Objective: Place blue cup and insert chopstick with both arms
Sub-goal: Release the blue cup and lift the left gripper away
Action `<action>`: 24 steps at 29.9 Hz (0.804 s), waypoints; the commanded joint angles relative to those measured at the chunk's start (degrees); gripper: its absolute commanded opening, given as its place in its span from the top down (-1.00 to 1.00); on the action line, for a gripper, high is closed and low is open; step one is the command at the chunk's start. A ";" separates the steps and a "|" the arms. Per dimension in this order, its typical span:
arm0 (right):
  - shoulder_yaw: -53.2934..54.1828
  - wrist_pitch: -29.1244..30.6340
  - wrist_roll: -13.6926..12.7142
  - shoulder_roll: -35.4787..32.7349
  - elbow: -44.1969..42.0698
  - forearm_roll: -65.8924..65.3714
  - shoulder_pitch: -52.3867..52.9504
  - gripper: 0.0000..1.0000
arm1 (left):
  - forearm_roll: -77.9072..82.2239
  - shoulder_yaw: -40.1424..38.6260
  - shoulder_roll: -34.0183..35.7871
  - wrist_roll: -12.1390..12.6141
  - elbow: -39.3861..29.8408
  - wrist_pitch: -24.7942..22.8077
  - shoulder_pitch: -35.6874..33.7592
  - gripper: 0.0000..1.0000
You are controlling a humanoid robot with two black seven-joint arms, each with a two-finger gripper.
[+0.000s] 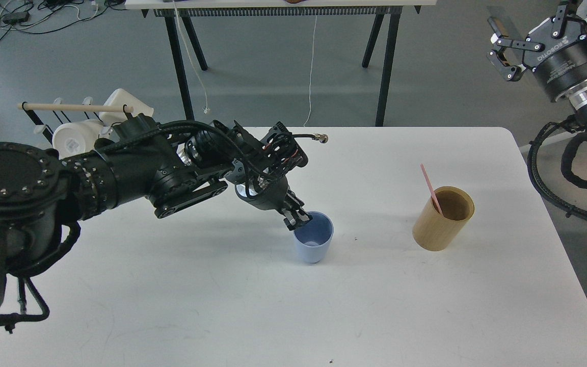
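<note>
The blue cup (314,243) stands upright on the white table (222,306) near the middle. My left gripper (297,218) is shut on the cup's left rim, one finger inside and one outside. The pink-red chopstick (430,188) leans in the tan bamboo cylinder (443,219) to the right of the cup. My right gripper (503,50) is raised off the table at the far right, open and empty.
A black wire rack with a pale wooden rod (77,107) and white mugs (74,138) stands at the table's back left, behind my left arm. A second table's black legs (179,61) stand beyond the far edge.
</note>
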 commanded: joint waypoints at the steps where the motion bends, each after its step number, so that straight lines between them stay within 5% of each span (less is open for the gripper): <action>1: 0.16 0.00 0.09 -0.01 0.01 -8.70 0.77 -0.98 | -4.29 -0.48 2.37 0.00 0.07 0.00 -0.01 -0.42; 7: -0.10 0.00 0.09 -0.45 0.09 -18.81 5.07 -0.98 | -11.51 -5.49 6.59 0.00 -0.02 0.00 0.60 -0.66; 13: -0.19 0.00 0.26 -2.56 2.28 -43.92 8.24 -0.98 | -17.91 -16.10 10.63 0.00 -0.46 0.00 4.99 -0.72; 24: -2.73 0.00 4.18 -16.88 26.45 -83.06 6.23 -0.98 | -47.70 -42.74 13.36 0.00 0.16 0.00 13.70 -0.84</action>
